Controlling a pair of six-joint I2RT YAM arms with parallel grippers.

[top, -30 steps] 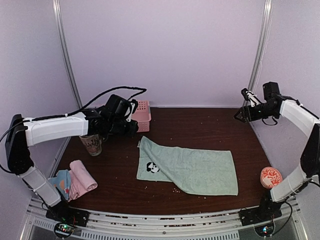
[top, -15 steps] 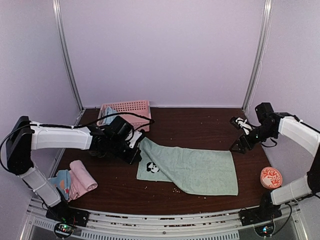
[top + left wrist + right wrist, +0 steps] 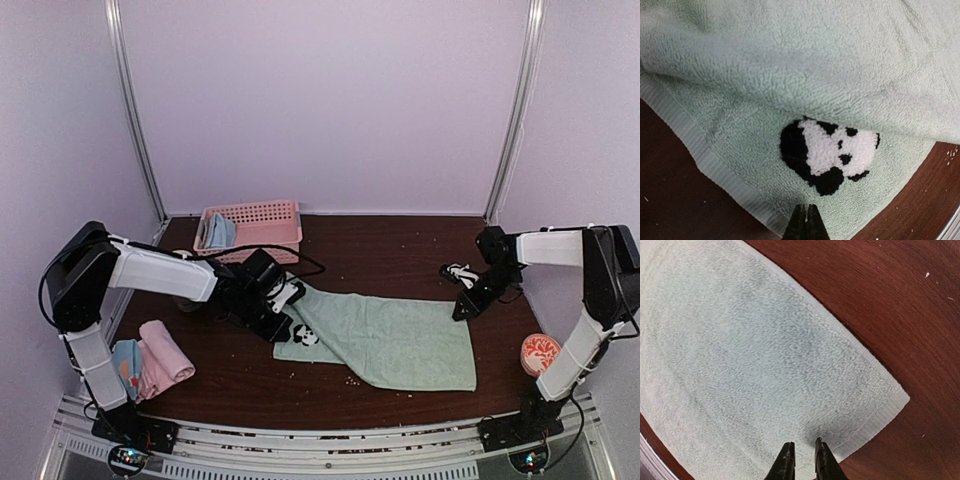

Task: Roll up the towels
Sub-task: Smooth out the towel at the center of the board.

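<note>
Green towel [image 3: 385, 335]: spread flat mid-table [image 3: 400, 250] | left end effector [image 3: 806, 222]: closed at hem, pinch unconfirmed | right end effector [image 3: 803, 460]: jaws narrowly apart at opposite corner, grip cannot be told | risk: roll skewed if one hem is missed.

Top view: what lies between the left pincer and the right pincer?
The green towel spans that stretch, spread out from the left pincer to the right pincer, its panda patch beside the left one. The top view shows it.
</note>
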